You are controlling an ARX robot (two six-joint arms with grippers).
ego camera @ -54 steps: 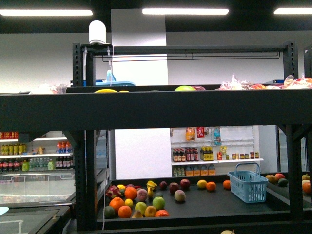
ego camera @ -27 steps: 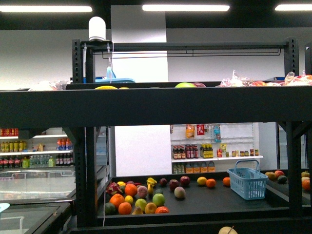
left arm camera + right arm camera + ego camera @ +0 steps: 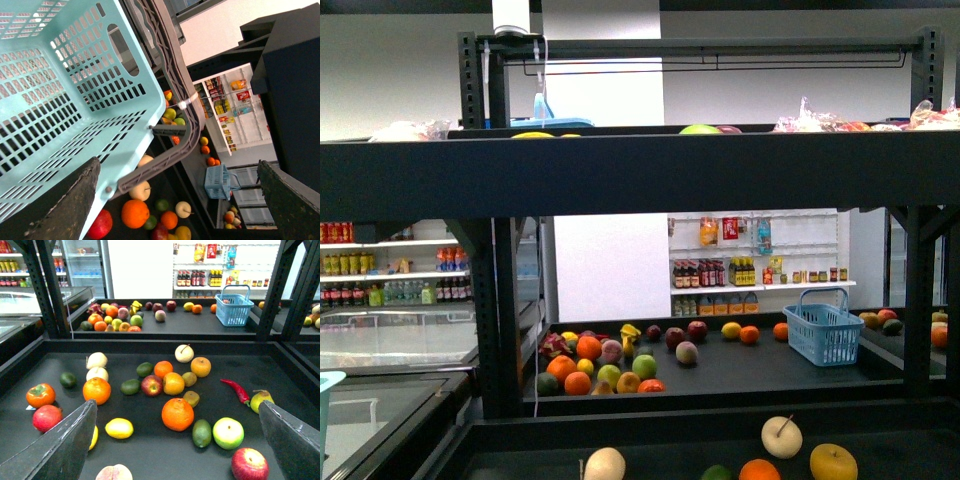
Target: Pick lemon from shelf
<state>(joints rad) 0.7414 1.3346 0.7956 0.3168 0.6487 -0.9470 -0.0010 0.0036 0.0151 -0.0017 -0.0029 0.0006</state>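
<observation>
The lemon (image 3: pixel 119 428), bright yellow and oval, lies on the flat dark tray (image 3: pixel 150 460) of the black shelf (image 3: pixel 640 175), seen in the right wrist view. My right gripper (image 3: pixel 177 457) is open and empty above the tray. The lemon sits just inside its left finger (image 3: pixel 65 450). A second yellow fruit (image 3: pixel 93 438) is half hidden behind that finger. My left gripper (image 3: pixel 175 210) is open, with a light teal basket (image 3: pixel 75 75) close by it on a grey handle (image 3: pixel 170 150). Neither gripper shows in the front view.
Near the lemon lie a large orange (image 3: pixel 177 414), a dark green fruit (image 3: pixel 202 433), a green-white apple (image 3: pixel 228 432), a red apple (image 3: pixel 249 464) and a red chilli (image 3: pixel 234 390). A blue basket (image 3: pixel 823 330) stands on the far tray among fruit. Upright posts (image 3: pixel 50 290) flank the tray.
The front view has tilted downward: the shelf beam sits higher in the picture, and the near tray with several fruits now shows along the bottom edge.
</observation>
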